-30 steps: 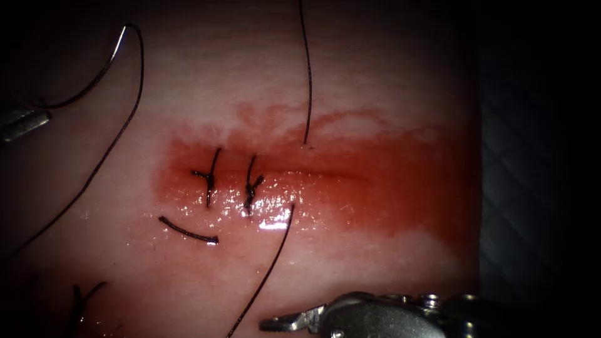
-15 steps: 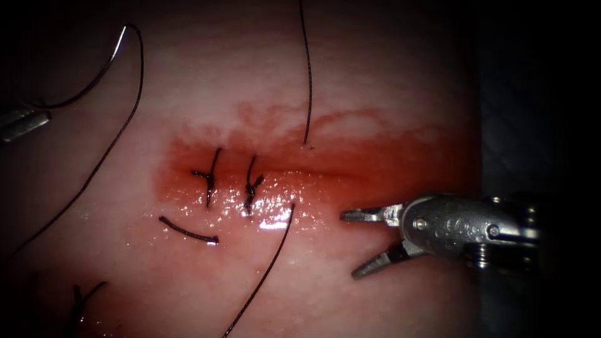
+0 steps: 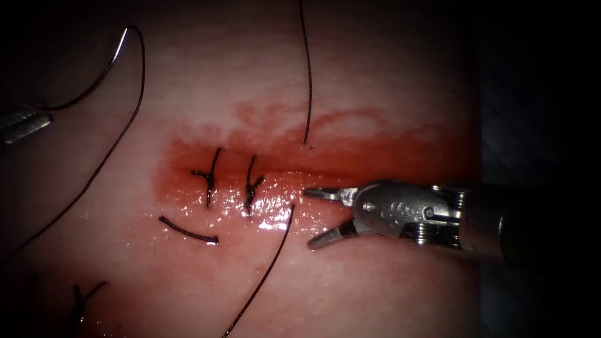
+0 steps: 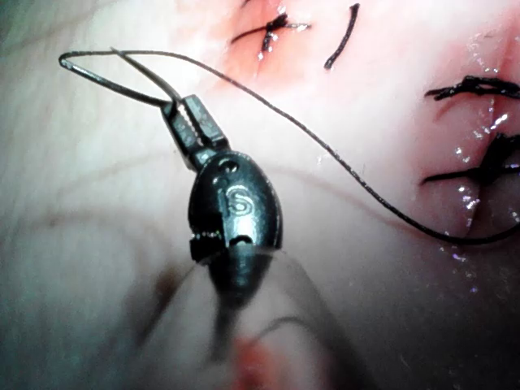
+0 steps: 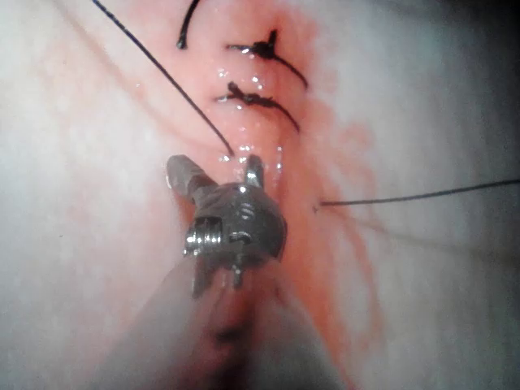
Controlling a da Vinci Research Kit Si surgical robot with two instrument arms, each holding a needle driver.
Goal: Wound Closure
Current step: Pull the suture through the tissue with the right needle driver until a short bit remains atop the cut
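- The right arm's tool [image 3: 314,216] had moved in from the picture's right over the last half second and now sat over the tissue [image 3: 375,81], its jaws spread apart and holding nothing.
- Its upper jaw lay along the cut [image 3: 338,174]; its lower jaw pointed below the cut, near where the thread [image 3: 269,269] entered the tissue under the wound.
- In the right wrist view the same tool [image 5: 218,169] showed both jaws parted, with the thread's entry point just ahead of them.
- The left arm's tool [image 3: 24,124] rested at the far left edge, well apart from the cut, as it had a second ago.
- In the left wrist view its jaws [image 4: 191,122] were clamped on the needle [image 4: 114,77] around its middle.
- The needle [image 3: 94,81] curved up and to the right of that tool, clear of the tissue and not in it.
- The thread ran from the needle's end down across the left of the tissue.
- Another length of thread [image 3: 308,75] came down from above and met the tissue just above the cut.
- Two tied stitches [image 3: 231,178] crossed the cut's left part, in red fluid [image 3: 400,200].
- A cut end of thread [image 3: 186,231] lay loose below them.
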